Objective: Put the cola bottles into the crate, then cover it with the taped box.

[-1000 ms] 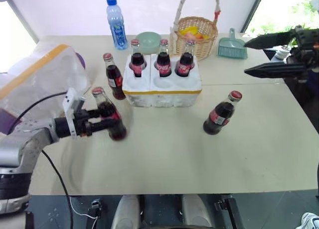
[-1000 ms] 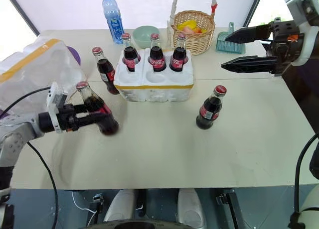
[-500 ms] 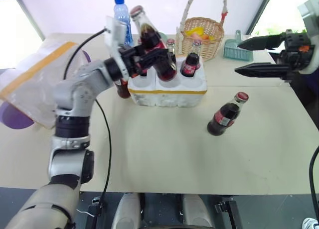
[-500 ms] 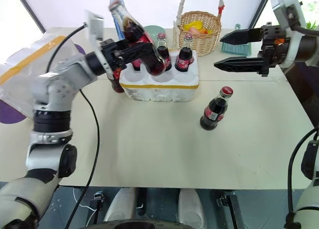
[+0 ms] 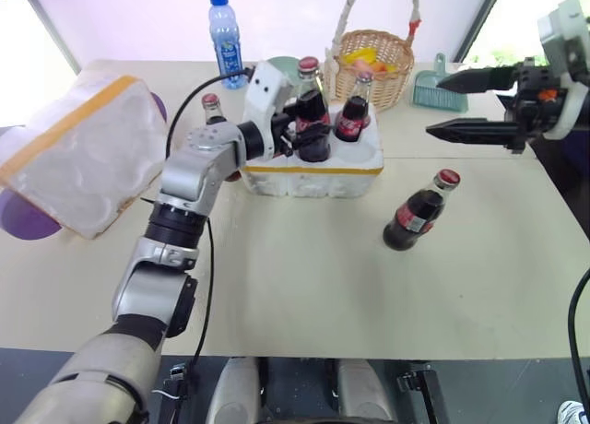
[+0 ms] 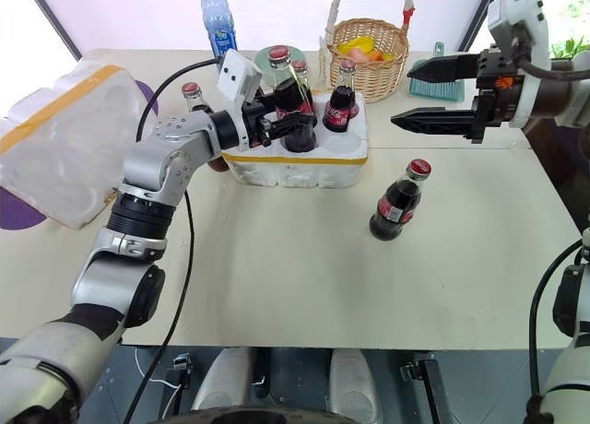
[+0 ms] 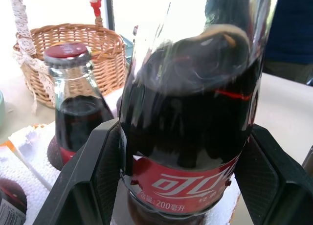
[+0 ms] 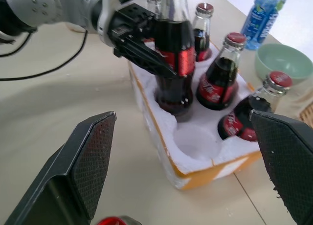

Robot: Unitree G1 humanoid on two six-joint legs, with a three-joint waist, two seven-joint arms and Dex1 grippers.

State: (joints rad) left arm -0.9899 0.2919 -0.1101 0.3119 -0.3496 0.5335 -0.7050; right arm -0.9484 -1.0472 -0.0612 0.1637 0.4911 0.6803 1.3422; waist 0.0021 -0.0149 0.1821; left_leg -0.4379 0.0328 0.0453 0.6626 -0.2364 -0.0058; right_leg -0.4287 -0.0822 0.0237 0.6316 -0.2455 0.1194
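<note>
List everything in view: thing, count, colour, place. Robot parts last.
cola bottles: six, dark with red caps; three in the crate's back row, one in the left gripper with its base at a front hole, one on the table left of the crate, one on the table right of it, nearer the robot
crate: one, white, yellow band; table centre
taped box: one, white, yellow tape; far left
water bottle: one, clear, blue cap; back
bowl: one, pale green; behind crate
basket: one, wicker; back
dustpan: one, teal; beside basket
table: one, beige
left gripper: black, gripping a bottle
right gripper: black, open, raised at right
</note>
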